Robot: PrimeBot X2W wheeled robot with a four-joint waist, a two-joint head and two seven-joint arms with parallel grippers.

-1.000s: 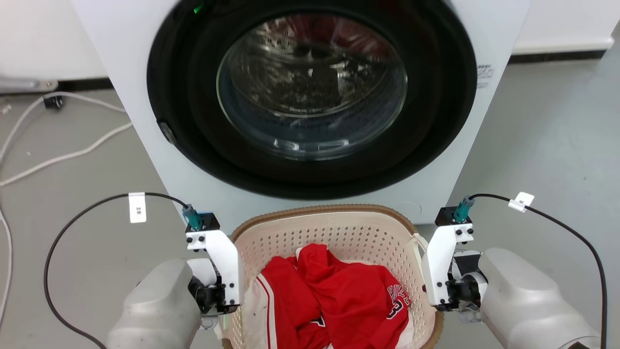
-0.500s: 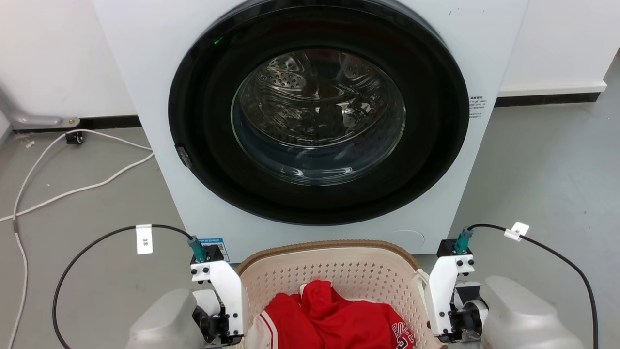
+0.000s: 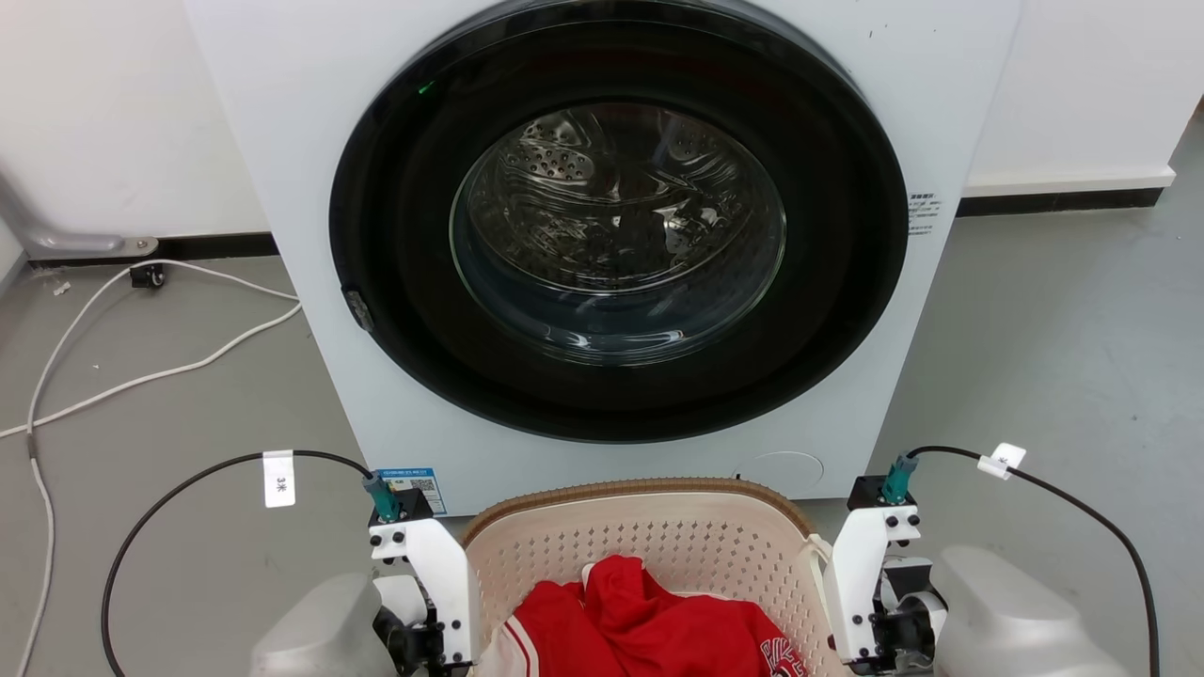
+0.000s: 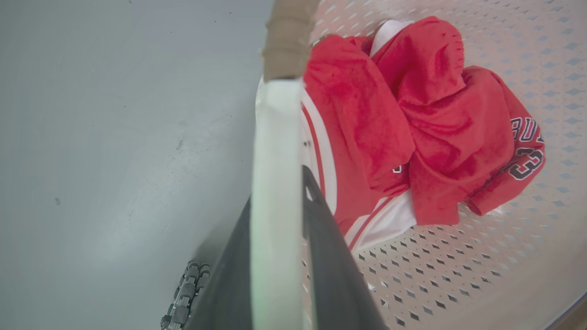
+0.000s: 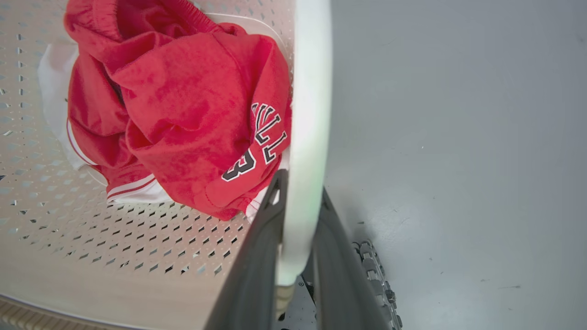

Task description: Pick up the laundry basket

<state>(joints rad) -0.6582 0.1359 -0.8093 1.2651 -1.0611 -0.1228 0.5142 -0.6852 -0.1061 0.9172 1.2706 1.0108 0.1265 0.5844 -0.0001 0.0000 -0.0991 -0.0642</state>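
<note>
Between my arms, before the washer [image 3: 282, 141], the basket [image 3: 649, 491] lies crosswise, left gripper [image 4: 277, 192] clamped on its left handle [image 4: 275, 137], right gripper [image 5: 300, 188] on its right handle [image 5: 311, 114], so I'd lift evenly.

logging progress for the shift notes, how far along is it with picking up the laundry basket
Done: both grasps. The left end effector is shut on the left white handle of the laundry basket, the right end effector on its right white handle. In hand: the basket, red clothes inside, held before the washer. Left: lifting it clear; I cannot tell whether it is off the floor yet.
</note>
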